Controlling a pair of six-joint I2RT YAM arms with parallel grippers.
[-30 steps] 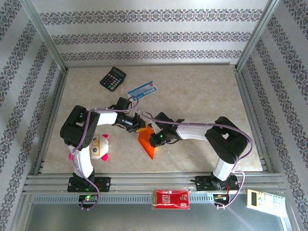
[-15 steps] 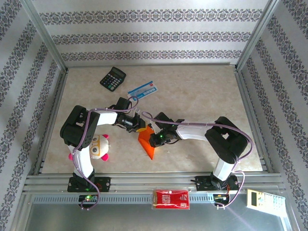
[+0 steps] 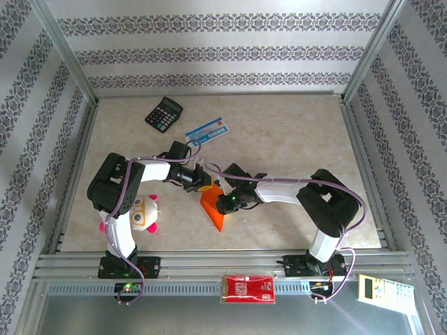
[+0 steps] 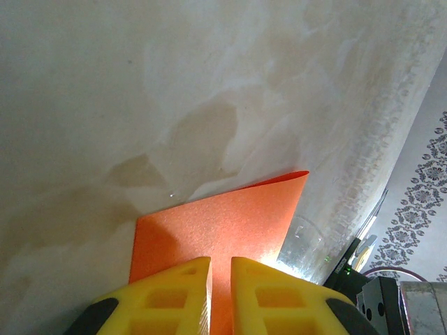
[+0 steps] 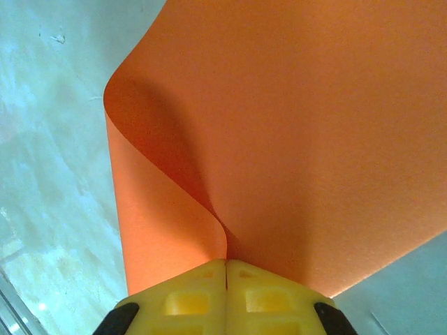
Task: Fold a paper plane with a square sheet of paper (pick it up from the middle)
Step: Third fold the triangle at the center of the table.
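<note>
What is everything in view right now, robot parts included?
orange paper sheet: 1, bright orange, table centre, curled up where pinched
calculator: 1, black, far left of table
flat packet: 1, blue and white, just right of calculator
plush toy: 1, white and yellow with pink, near left, beside left arm
red packet: 1, red with white print, near rail, centre
keypad device: 1, pale, near right corner, off the table
table: 1, beige marbled
left fingers: 2, yellow, narrowly apart over the sheet
right fingers: 2, yellow, shut on the sheet
</note>
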